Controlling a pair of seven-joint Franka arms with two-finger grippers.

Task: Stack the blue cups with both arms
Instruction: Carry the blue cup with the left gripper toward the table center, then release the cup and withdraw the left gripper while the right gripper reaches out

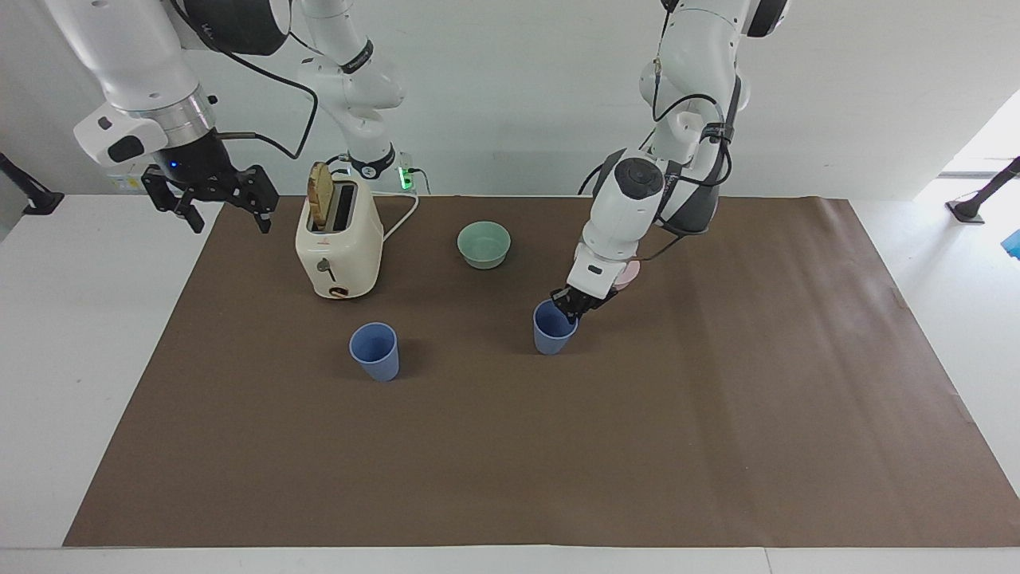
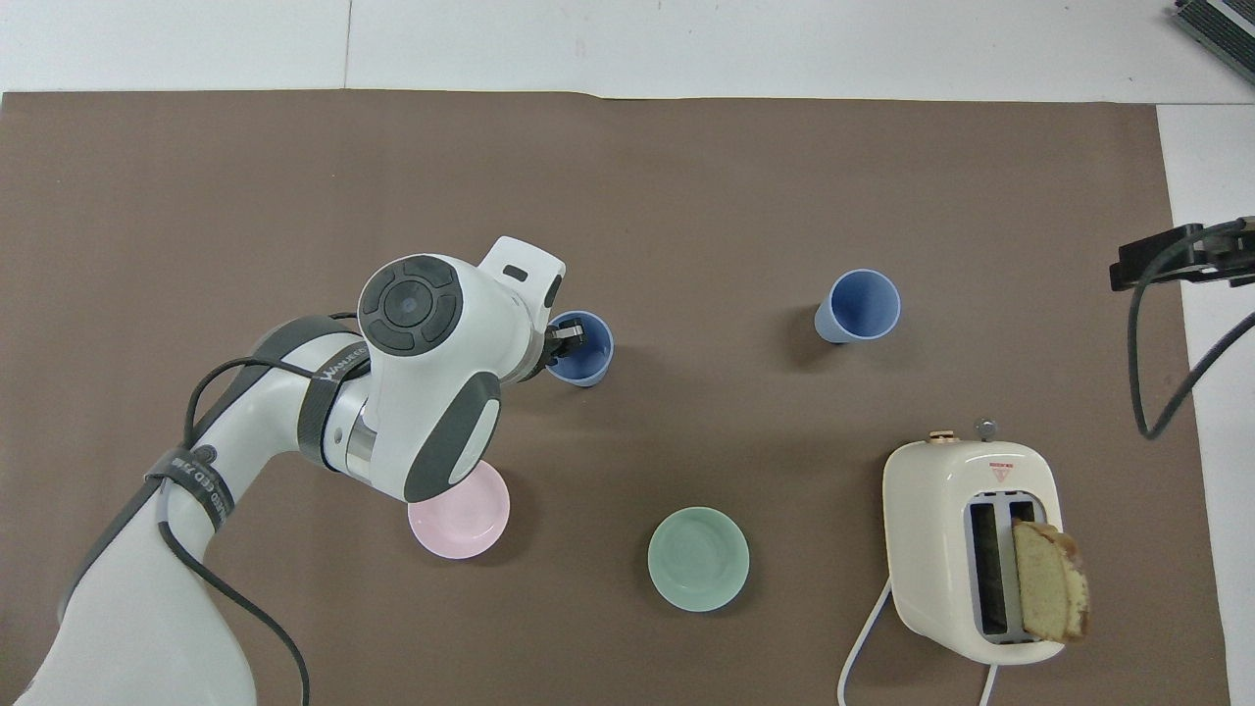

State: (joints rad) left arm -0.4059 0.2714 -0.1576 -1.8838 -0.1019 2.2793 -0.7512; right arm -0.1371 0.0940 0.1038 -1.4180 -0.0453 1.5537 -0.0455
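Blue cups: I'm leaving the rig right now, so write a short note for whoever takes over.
Left hand: pinching the rim of one blue cup, which stands on the mat, farther from the robots than the pink bowl.
Right hand: open, waiting in the air at its arm's end of the table, beside the toaster.
Second cup: upright, untouched, toward the right arm's end.
Done: one cup gripped.
Left: bring the cups together and nest one in the other.

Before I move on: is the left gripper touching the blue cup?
Touching: the facing view shows the left gripper pinching the blue cup at its rim.
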